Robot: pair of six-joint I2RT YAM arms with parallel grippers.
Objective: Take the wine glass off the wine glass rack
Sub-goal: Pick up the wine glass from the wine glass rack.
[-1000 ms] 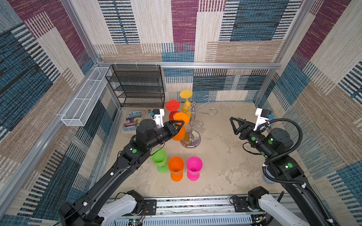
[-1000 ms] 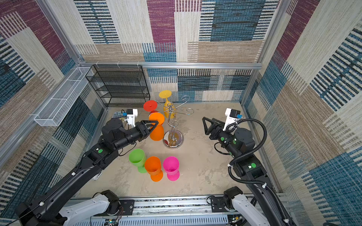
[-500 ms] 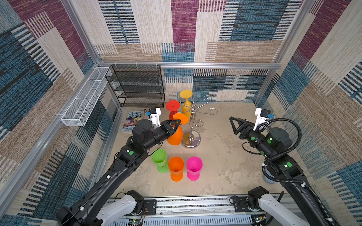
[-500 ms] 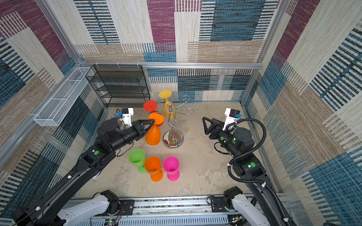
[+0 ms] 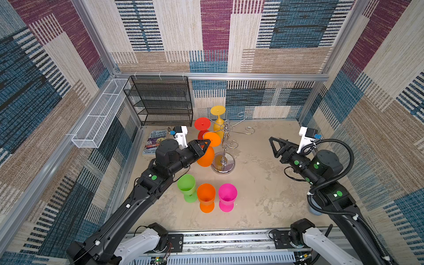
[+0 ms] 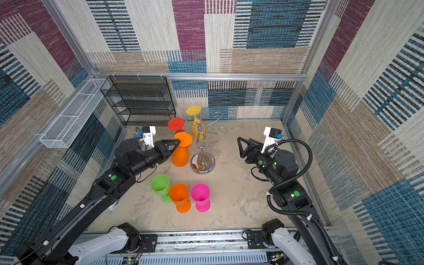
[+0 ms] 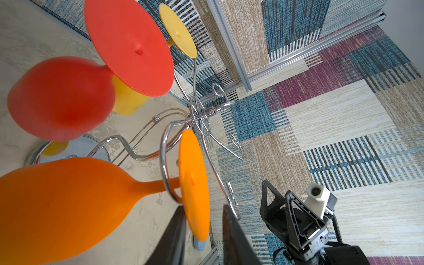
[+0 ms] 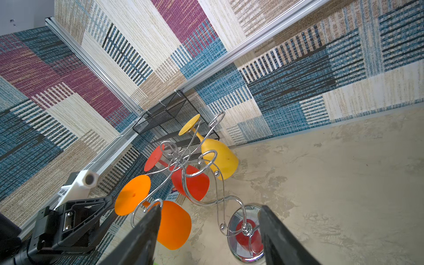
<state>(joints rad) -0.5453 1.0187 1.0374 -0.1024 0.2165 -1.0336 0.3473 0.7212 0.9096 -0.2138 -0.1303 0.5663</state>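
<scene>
Left gripper (image 7: 203, 207) straddles the orange wine glass (image 7: 64, 206) at its foot, grip impossible to tell; right gripper (image 8: 210, 207) gapes empty

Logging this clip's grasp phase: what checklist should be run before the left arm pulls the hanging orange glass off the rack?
1. Left gripper straddles the orange wine glass foot: ok.
2. Fingers clamped on it: not ok, gap beside one finger.
3. Stem hangs in the wine glass rack loop: ok.
4. Room to clear the red wine glass: cannot tell.
5. Right gripper open, apart from rack: ok.
</scene>
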